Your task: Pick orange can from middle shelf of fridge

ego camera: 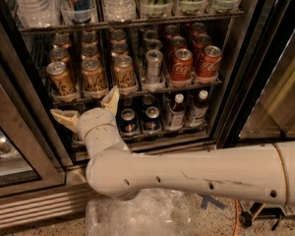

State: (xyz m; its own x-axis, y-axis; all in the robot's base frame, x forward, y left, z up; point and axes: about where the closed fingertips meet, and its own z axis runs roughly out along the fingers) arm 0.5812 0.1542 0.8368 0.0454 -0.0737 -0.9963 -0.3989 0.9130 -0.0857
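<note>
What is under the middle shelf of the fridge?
Under the middle shelf stand dark cans and bottles. The open hand, just below the orange cans, covers the left part.

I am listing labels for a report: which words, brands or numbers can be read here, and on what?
"Coca-Cola": white script on the front red can.
Orange cans: dark script, too blurred to read.
Silver can, bottles: labels too small to read.
Claw, open just below the middle shelf: no text.

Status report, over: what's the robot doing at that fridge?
End effector open, empty, just below the middle shelf. Orange can upright in front row, untouched. Neighbour cans close on both sides.
</note>
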